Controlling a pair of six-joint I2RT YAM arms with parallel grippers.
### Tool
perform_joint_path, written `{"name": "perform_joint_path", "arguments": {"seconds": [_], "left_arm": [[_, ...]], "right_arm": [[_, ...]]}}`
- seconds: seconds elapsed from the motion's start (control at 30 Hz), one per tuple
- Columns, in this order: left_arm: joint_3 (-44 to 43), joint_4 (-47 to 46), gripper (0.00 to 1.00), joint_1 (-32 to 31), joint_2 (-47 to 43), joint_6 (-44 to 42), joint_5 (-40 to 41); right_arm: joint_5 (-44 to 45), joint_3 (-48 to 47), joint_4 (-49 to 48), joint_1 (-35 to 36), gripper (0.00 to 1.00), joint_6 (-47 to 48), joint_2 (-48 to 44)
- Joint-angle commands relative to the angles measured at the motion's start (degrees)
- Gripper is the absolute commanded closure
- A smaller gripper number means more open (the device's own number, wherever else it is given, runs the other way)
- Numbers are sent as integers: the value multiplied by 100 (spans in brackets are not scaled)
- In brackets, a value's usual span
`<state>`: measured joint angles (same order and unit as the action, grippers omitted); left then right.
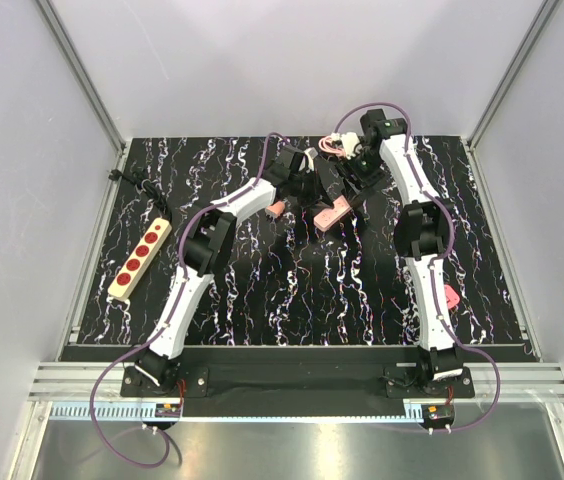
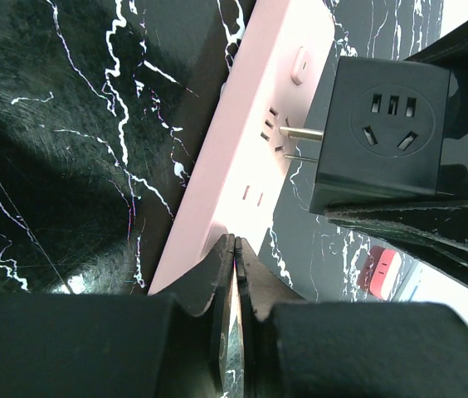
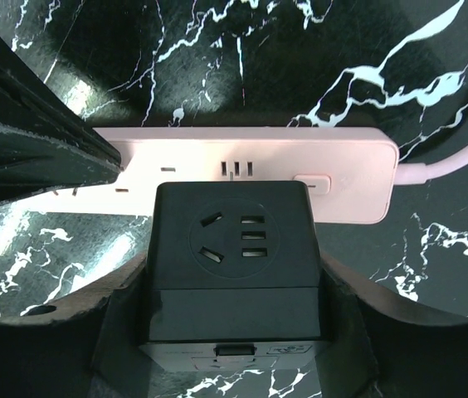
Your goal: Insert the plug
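Observation:
The plug (image 3: 234, 249) is a black cube with a socket face and two metal prongs (image 2: 300, 143). My right gripper (image 3: 234, 269) is shut on it, one finger on each side. The prongs point at the long pink power strip (image 2: 242, 157), their tips at its socket slots and their shafts still showing. My left gripper (image 2: 236, 245) is shut with nothing between its fingers, and its tips rest partway along the strip. In the top view both grippers meet over the strip (image 1: 332, 215) at the back middle of the mat, so the plug is hard to make out there.
A beige strip with red sockets (image 1: 140, 258) lies at the left of the marbled black mat (image 1: 292, 290). The pink cord (image 1: 328, 146) is coiled at the back. A small pale-pink block (image 1: 275, 208) lies under the left arm, and a pink-red item (image 1: 451, 297) sits beside the right arm.

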<state>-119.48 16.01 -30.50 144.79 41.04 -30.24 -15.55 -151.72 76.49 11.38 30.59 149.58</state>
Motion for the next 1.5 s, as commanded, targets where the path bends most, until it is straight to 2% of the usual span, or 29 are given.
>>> {"name": "perform_joint_path", "arguments": {"seconds": [0.0,0.2,0.5,0.57,0.6,0.8,0.87,1.0,1.13,1.33,1.47], "left_arm": [[162,262,91,9,67,-105,255],[171,227,91,18,76,-105,255],[294,236,88,71,-196,-52,308],[311,245,80,141,-337,-87,396],[311,253,67,158,-381,-113,518],[241,447,35,194,-539,-552,695],[267,613,31,150,-653,-947,730],[539,939,23,-104,-944,-2035,1579],[628,1009,16,-281,-1084,-2477,1680],[251,1254,15,-500,-857,-2829,1758],[-171,1571,17,-580,-619,-2864,2179]], "right_arm": [[289,-217,200,93,100,254,247],[263,-271,454,181,100,378,458],[272,99,534,172,100,316,107],[263,99,525,172,100,220,45],[202,116,534,163,100,202,-42],[96,415,297,154,100,9,-289],[96,468,192,128,100,-70,-298],[-97,433,60,23,100,-228,-341],[-194,424,6,-13,100,-299,-342],[-334,336,-37,-21,100,-351,-342],[-440,336,-178,-118,100,-632,-560]]}}
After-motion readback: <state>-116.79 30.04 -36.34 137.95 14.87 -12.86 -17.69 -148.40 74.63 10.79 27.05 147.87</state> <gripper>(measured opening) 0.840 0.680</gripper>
